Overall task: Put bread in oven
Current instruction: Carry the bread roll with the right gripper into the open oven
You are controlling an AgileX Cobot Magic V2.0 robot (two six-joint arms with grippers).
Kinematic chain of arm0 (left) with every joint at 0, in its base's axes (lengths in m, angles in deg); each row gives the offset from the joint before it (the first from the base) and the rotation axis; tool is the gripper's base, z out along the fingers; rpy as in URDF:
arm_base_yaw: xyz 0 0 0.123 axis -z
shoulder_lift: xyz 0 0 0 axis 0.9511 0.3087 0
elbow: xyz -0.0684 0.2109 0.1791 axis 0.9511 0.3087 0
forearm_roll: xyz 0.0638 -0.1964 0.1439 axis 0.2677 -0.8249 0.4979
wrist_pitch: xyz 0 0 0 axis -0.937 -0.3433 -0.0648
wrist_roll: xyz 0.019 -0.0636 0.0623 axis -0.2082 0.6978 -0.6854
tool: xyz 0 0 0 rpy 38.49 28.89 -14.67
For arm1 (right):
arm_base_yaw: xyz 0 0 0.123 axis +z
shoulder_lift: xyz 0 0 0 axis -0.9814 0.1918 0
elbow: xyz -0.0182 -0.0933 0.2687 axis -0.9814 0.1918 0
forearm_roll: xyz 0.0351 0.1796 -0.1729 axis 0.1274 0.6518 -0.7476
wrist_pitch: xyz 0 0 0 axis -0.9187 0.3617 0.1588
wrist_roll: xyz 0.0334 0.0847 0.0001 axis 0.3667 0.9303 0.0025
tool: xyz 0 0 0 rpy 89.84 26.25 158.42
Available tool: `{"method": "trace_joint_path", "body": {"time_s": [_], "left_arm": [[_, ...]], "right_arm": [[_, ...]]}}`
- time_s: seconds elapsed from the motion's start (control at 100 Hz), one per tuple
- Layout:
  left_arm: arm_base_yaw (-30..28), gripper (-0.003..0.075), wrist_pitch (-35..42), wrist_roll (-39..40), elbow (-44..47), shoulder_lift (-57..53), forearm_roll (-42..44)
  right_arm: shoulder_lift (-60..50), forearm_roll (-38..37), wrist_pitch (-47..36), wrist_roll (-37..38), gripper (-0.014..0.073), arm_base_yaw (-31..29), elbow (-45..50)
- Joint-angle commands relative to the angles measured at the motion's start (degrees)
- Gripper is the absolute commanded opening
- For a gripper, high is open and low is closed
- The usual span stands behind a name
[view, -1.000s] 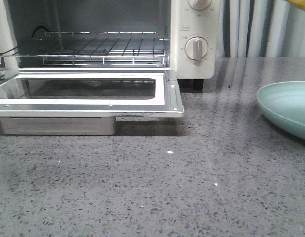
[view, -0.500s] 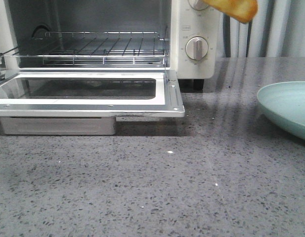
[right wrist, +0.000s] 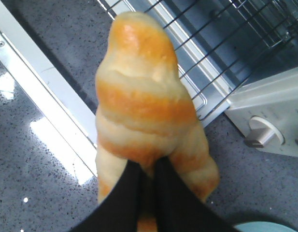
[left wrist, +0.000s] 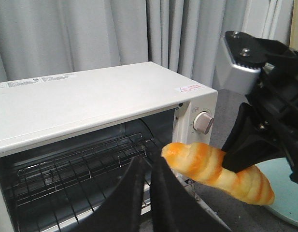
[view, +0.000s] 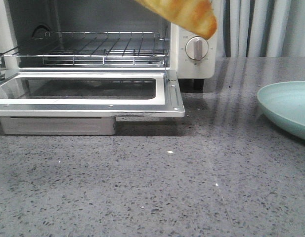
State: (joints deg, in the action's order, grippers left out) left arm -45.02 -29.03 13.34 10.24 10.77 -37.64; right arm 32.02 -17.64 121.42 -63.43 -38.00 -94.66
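- The bread point(right wrist: 146, 113) is clenched in the right claw point(right wrist: 148, 176), whose two dark fingers point(right wrist: 127, 186) are pressed into the roll's near half; it is carried in the air, above the bench point(view: 192, 187), not yet inside the oven point(left wrist: 100, 104).
- In the front view the bread point(view: 184, 14) is seen at about 1 o'clock from the oven's dropped door point(view: 88, 94), high at the right edge of the cavity mouth and just in front of the dial point(view: 196, 48) panel.
- The long axis of the roll is pointed away from the right claw toward the wire rack point(view: 88, 49): in the right wrist view its free tip is laid over the rack's front edge and the door frame, the held end trailing back toward the plate point(view: 290, 106).
- In the left wrist view the bread point(left wrist: 219, 166) is shown tilted, its free end the higher one and nearest the opening.
- The rack is judged to lie at about 8 o'clock from the roll in the front view, so a move leftward, downward and inward, tip first, is called for.
- The left claw point(left wrist: 149, 179) is held nearly closed on nothing, hovering before the oven mouth; the right arm is clearly the one in charge.
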Motion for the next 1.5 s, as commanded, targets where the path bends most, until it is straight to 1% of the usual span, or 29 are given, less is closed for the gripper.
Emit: {"method": "trace_joint_path", "body": {"time_s": [0.0,0.38,0.57,0.84,0.91,1.11,1.33,1.49], "left_arm": [[-0.35,-0.0020,3.17,0.17,-2.03,0.13,-1.12],[-0.35,-0.0020,3.17,0.17,-2.03,0.13,-1.12],[-0.35,-0.0020,3.17,0.17,-2.03,0.13,-1.12],[-0.35,-0.0020,3.17,0.17,-2.03,0.13,-1.12],[-0.35,-0.0020,3.17,0.17,-2.03,0.13,-1.12],[-0.35,-0.0020,3.17,0.17,-2.03,0.13,-1.12],[-0.35,-0.0020,3.17,0.17,-2.03,0.13,-1.12],[-0.35,-0.0020,3.17,0.17,-2.03,0.13,-1.12]], "right_arm": [[-1.09,-0.59,2.44,-1.08,-0.0073,-0.06,-3.31],[4.97,-0.82,2.44,-1.75,-0.0073,-0.06,-8.55],[6.46,-3.94,2.44,-1.75,-0.0072,-0.06,-9.10],[9.08,-8.09,2.44,-2.43,-0.0073,-0.06,-14.61],[9.57,-8.19,2.44,-2.80,-0.0073,-0.06,-15.29],[11.24,-8.34,2.44,-3.08,-0.0073,-0.06,-16.51],[13.11,-10.43,1.91,-3.08,-0.0073,-0.06,-16.51],[13.51,-11.65,-0.45,-3.08,-0.0073,-0.06,-16.51]]}}
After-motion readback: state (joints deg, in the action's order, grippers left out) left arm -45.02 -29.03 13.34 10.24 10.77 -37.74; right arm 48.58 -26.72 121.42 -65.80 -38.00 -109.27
